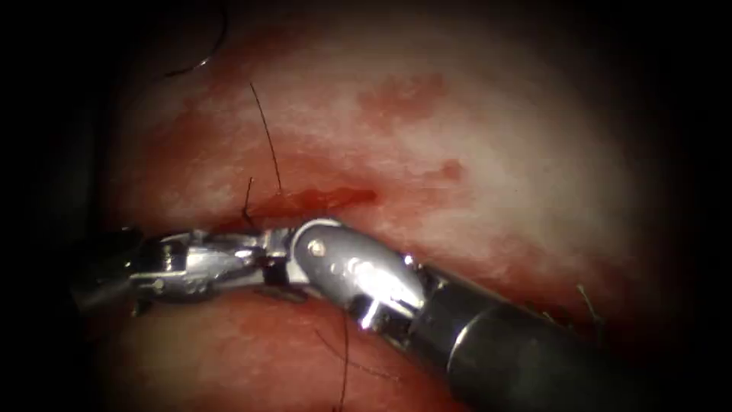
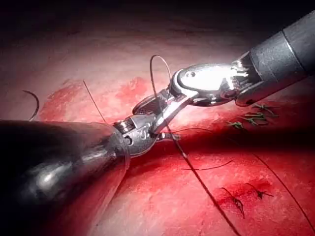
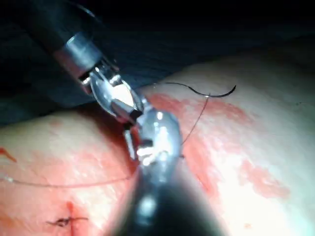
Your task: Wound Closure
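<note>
The tissue [image 1: 473, 145] lies pale and streaked with red fluid [image 1: 400, 95] under the endoscope light, its cut [image 1: 328, 200] running across the middle of the endoscope view. The curved needle [image 1: 202, 53] lies free on the tissue at the far upper left, well apart from both tools and not in the tissue; the wrist views show it lying loose as well. Thread [image 1: 267, 137] rises from the cut's left end. There the right tool [image 1: 278, 255] and the left tool [image 1: 229, 255] meet tip to tip just at the cut, seemingly both with open jaws, though the crowded tips leave this uncertain. Finished stitches [image 2: 251, 118] sit further along. This looks like knot work on the thread; the next move calls for steady, even tension.
</note>
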{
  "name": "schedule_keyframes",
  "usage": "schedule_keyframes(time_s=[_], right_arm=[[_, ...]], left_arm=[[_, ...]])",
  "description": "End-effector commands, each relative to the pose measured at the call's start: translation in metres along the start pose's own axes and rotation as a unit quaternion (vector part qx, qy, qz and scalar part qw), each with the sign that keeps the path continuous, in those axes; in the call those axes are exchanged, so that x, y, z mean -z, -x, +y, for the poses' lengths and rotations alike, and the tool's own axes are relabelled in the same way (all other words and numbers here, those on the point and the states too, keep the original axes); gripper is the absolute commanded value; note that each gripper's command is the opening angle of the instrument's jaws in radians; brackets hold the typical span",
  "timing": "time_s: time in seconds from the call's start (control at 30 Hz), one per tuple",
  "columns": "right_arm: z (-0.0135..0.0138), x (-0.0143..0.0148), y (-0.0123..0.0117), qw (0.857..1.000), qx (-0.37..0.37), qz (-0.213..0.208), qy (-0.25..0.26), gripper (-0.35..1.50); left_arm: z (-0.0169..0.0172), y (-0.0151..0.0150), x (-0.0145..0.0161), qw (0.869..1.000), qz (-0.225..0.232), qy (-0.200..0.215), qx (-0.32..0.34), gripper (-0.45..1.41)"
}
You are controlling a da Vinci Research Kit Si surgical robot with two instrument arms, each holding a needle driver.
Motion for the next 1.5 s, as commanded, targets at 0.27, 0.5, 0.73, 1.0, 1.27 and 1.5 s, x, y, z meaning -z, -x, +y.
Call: schedule_keyframes(time_s=[0.27,0.5,0.73,1.0,1.27,1.5], right_arm=[[0.0004,0.0005,0.0002,1.000,0.001,0.000,0.001,-0.35],[0.0005,-0.0012,0.0000,1.000,0.006,0.016,0.008,-0.35],[0.0006,0.0000,0.0002,1.000,0.007,0.015,0.003,-0.35],[0.0004,0.0002,0.0008,1.000,0.009,0.015,0.000,-0.35],[-0.0002,-0.0002,0.0015,1.000,0.014,0.010,-0.002,-0.35],[-0.0023,-0.0021,0.0027,0.999,0.025,0.005,-0.023,-0.35]], left_arm=[[0.0005,-0.0002,0.0027,1.000,0.004,-0.002,0.018,0.34],[0.0007,-0.0001,0.0021,1.000,0.000,-0.007,0.021,0.32],[0.0001,-0.0004,0.0033,1.000,0.007,-0.013,0.025,0.34],[-0.0003,-0.0025,0.0088,0.987,0.095,0.041,0.125,0.37],[-0.0014,-0.0038,0.0102,0.960,0.197,0.075,0.184,0.34],[-0.0095,-0.0013,0.0109,0.966,0.125,-0.056,0.218,0.29]])
